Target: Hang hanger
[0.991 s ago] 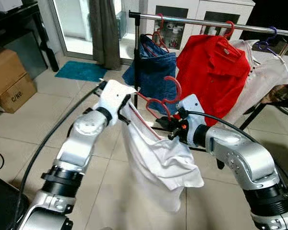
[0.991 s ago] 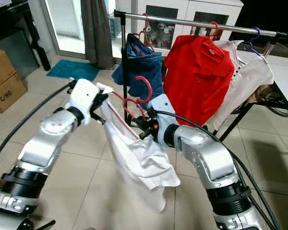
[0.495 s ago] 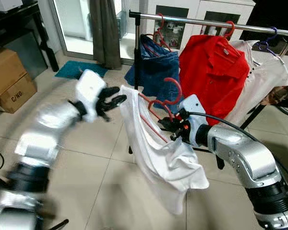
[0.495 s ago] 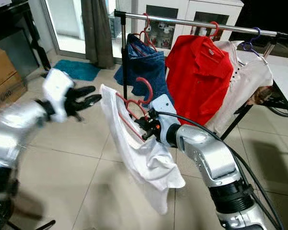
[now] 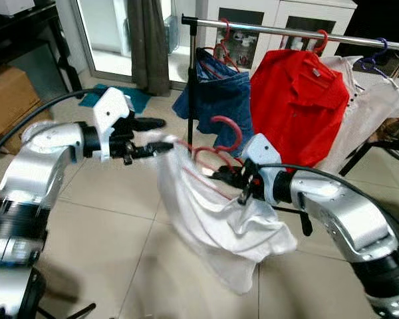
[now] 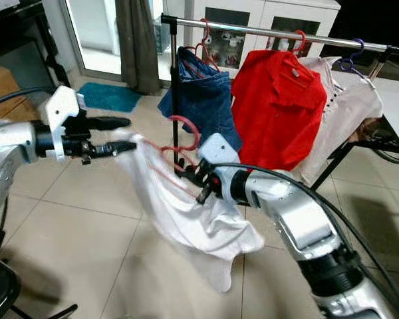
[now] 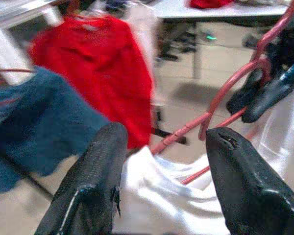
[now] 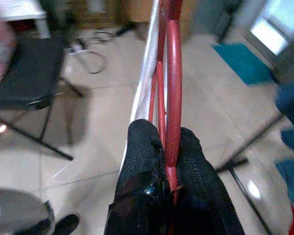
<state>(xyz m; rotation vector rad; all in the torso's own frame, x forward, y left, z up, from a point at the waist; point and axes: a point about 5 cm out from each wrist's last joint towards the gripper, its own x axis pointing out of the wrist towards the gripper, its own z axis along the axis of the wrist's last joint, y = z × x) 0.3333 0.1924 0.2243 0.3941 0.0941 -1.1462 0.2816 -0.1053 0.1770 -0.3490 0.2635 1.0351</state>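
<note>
My right gripper (image 8: 167,147) is clamped on the red plastic hanger (image 5: 221,143) carrying the white cotton shirt (image 5: 216,222), held below the chrome clothes rail (image 5: 292,30). My left gripper (image 5: 151,137) is spread, beside the shirt. Next: lift hook over rail.

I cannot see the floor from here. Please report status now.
Right gripper shut on red hanger, white shirt draped on it. Left gripper open beside the shirt. Rail ahead, crowded with clothes.

The right gripper (image 6: 194,178) clamps the red hanger (image 6: 179,143) carrying a white shirt (image 6: 186,222), while the left gripper (image 6: 120,136) stands spread beside the shirt's corner.
</note>
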